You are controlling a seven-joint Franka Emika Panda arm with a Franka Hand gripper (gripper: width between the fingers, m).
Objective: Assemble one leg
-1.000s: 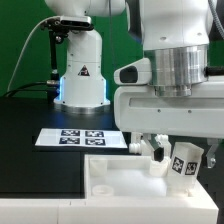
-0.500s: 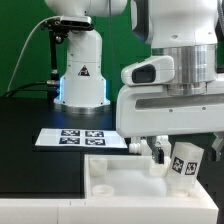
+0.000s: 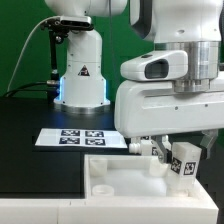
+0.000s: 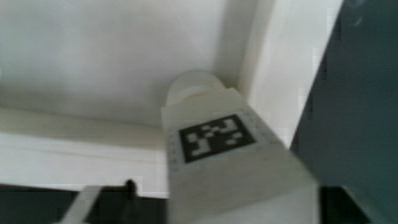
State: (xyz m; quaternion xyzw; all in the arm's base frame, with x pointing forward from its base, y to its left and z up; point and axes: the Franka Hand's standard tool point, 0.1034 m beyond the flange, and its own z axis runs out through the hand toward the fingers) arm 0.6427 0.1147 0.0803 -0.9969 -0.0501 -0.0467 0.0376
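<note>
Since the earlier frames, the arm's wrist housing has risen a little and its upper joint has swung toward the exterior view's right; the leg (image 3: pixel 187 161) has stayed at nearly the same spot.

Exterior view, from its left to its right: a black cable (image 3: pixel 40 48) runs down toward the robot base (image 3: pixel 80 75), a white column that bears a warning triangle and shows a blue glow at its foot. In front of the base, the marker board (image 3: pixel 75 138) lies flat on the black table (image 3: pixel 30 135). Nearer the camera and further right lies the white tray-like part (image 3: pixel 130 195). The gripper (image 3: pixel 181 153) hangs below the wide wrist housing, over the far right region of that part.

The fingers are closing on the leg, which sits between them, tilted, with its black-and-white tag facing the camera and its lower end just above the tray-like part. Whether the leg touches the part cannot be told.

Wrist view: the leg (image 4: pixel 222 150) fills the centre, its tag (image 4: pixel 214 138) clearly legible. Beyond it lies the tray-like part (image 4: pixel 107 60) with a raised rim, and past that rim a strip of the dark table (image 4: pixel 365 90).
</note>
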